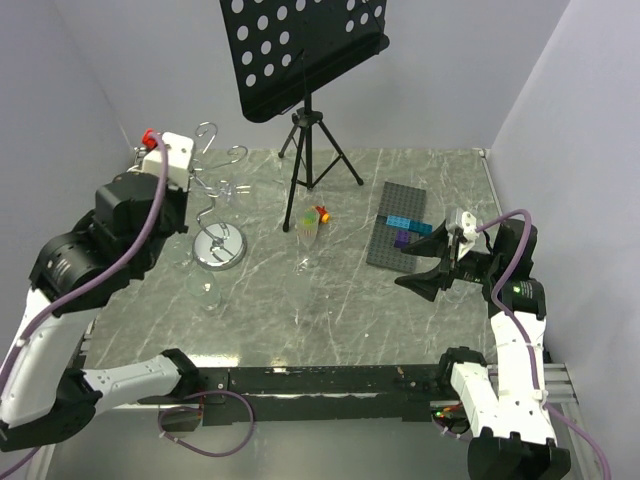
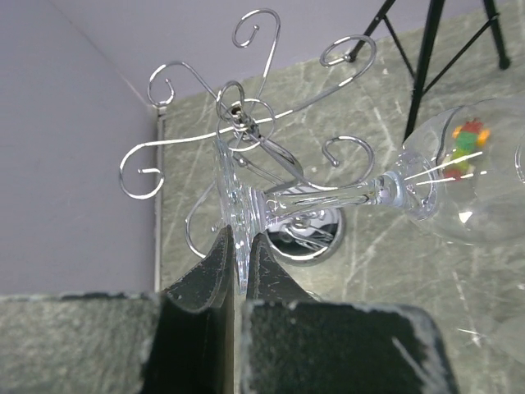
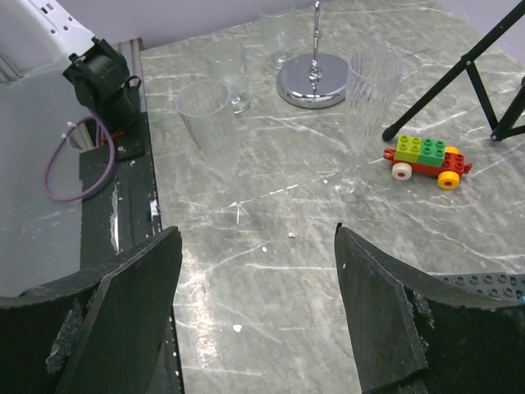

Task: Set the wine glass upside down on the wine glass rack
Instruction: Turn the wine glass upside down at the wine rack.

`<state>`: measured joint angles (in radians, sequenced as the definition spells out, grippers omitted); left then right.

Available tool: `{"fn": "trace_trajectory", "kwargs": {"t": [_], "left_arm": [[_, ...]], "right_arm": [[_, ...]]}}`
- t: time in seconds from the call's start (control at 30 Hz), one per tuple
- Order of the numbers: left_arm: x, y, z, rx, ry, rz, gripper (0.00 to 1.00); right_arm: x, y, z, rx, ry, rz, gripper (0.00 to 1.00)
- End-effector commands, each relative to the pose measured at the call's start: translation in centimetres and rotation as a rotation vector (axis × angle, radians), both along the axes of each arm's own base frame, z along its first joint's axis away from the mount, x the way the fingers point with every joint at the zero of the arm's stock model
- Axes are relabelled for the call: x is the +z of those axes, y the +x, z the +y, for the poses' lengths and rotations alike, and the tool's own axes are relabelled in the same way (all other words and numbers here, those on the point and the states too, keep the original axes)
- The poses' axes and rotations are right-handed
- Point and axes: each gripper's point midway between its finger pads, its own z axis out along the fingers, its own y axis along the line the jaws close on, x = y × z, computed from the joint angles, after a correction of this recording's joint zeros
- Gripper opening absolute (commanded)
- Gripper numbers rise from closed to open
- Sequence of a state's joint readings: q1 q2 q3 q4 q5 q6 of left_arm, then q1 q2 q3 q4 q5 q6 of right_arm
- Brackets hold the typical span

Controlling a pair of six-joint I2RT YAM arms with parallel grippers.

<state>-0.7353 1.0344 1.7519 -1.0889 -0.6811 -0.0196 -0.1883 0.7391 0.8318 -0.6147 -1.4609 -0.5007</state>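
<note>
Two end effectors inspected. Left end effector (image 2: 238, 250): jaws clamped on the rim of the foot of the wine glass (image 2: 447, 185), which is held clear of the tabletop (image 3: 271, 287). The stem lies sideways across the wrist view, bowl to the right. The foot sits close by the curled arms of the wine glass rack (image 2: 239, 115); contact with the wire cannot be determined. Right end effector (image 3: 258, 238): jaws wide apart, holding nothing, above the tabletop and well apart from the rack.

White-and-black arms (image 1: 510, 400) trail purple cables (image 3: 47, 168); right hand (image 3: 258, 234) matte black.
</note>
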Motion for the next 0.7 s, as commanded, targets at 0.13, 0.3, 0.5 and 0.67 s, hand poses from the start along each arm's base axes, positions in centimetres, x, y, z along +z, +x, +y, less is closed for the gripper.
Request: {"fn": "trace_trajectory", "kwargs": {"t": [0.13, 0.3, 0.5, 0.67], "left_arm": [[3.4, 2.4, 0.5, 0.078, 0.084, -0.114, 0.01], [3.6, 3.9, -0.3, 0.092, 0.138, -0.125, 0.01], [3.1, 5.2, -0.8, 0.109, 0.205, -0.124, 0.01], [2.4, 6.0, -1.0, 0.12, 0.269, -0.112, 0.01]], "right_arm": [[0.8, -0.4, 0.2, 0.052, 0.01, -0.083, 0.81], [0.9, -0.6, 0.3, 0.06, 0.016, -0.079, 0.81], [1.0, -0.9, 0.4, 0.071, 0.021, -0.083, 0.82], [1.0, -1.1, 0.5, 0.076, 0.023, -0.087, 0.82]]}}
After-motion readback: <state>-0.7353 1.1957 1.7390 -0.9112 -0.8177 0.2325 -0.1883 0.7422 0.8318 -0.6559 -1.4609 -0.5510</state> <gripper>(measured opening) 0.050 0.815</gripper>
